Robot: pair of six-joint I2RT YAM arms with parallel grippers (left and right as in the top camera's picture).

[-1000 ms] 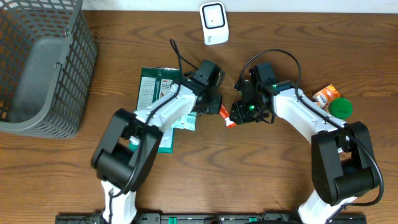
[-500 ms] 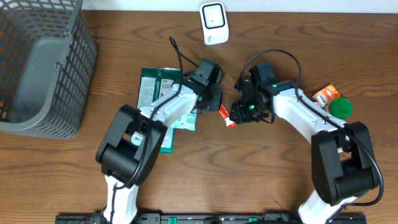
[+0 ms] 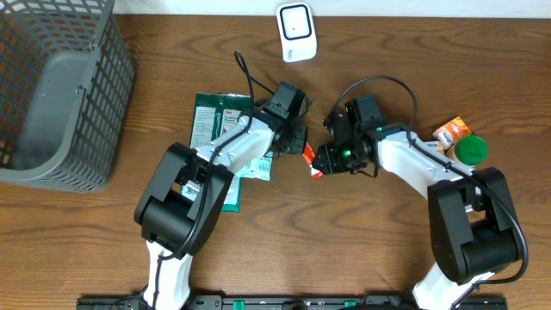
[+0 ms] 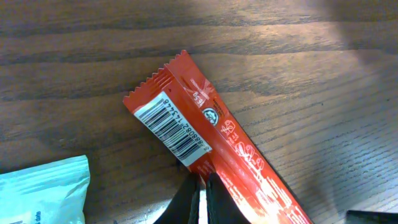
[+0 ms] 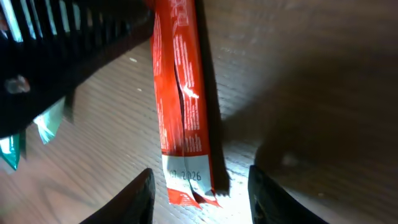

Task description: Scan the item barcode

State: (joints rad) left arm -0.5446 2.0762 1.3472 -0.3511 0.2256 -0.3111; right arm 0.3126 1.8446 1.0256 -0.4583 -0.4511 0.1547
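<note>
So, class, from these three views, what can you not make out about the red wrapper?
Left wrist: the red wrapper runs off the bottom edge; whether the left claw pinches it is unclear.
Right wrist: inside the right claw, its upper end is cut off; blur hides most print.
Overhead: both claws cover most of it; barcode too small.

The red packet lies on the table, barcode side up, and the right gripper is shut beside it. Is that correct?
Not quite: the right gripper is open, one finger on each side of the red packet; the right wrist view shows it.
</note>
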